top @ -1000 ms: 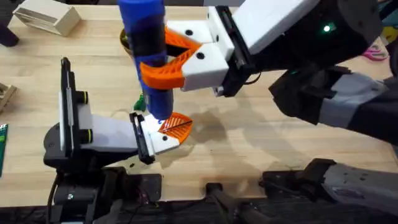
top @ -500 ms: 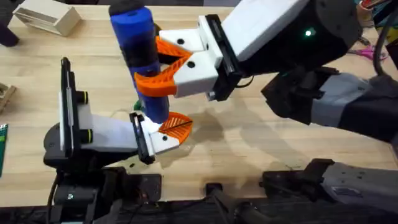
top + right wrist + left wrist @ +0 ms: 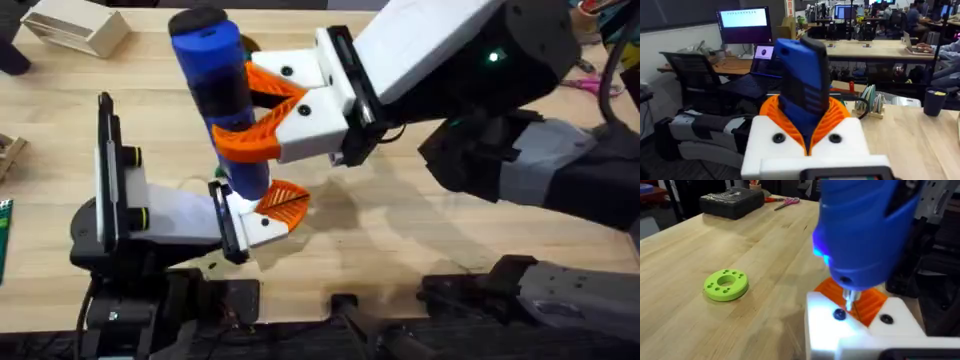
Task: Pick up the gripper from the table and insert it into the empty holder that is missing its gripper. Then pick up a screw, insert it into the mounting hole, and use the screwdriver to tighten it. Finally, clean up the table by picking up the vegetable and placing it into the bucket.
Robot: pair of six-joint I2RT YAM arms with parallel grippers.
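Note:
My right gripper (image 3: 243,110) reaches across the table, shut on the blue screwdriver (image 3: 215,90), which stands nearly upright with its top leaning left. The orange pads (image 3: 837,117) clamp the blue body (image 3: 802,85). The thin metal tip (image 3: 850,296) hovers just above a dark screw (image 3: 839,314) in the white holder (image 3: 822,327) at the left arm's tip. The orange ribbed gripper (image 3: 284,203) sits in that holder (image 3: 250,228). A blue light glows under the screwdriver (image 3: 865,230). The left gripper (image 3: 270,212) is held above the table. The vegetable and the bucket are hidden.
A bright green ring (image 3: 726,284) lies on the wood beside the left arm's tip. A white rectangular box (image 3: 75,28) stands at the far left. A black case (image 3: 732,202) and scissors (image 3: 790,201) lie farther off.
My right gripper has carried the screwdriver a little to the left, and its top now leans further left. The left arm has stayed still.

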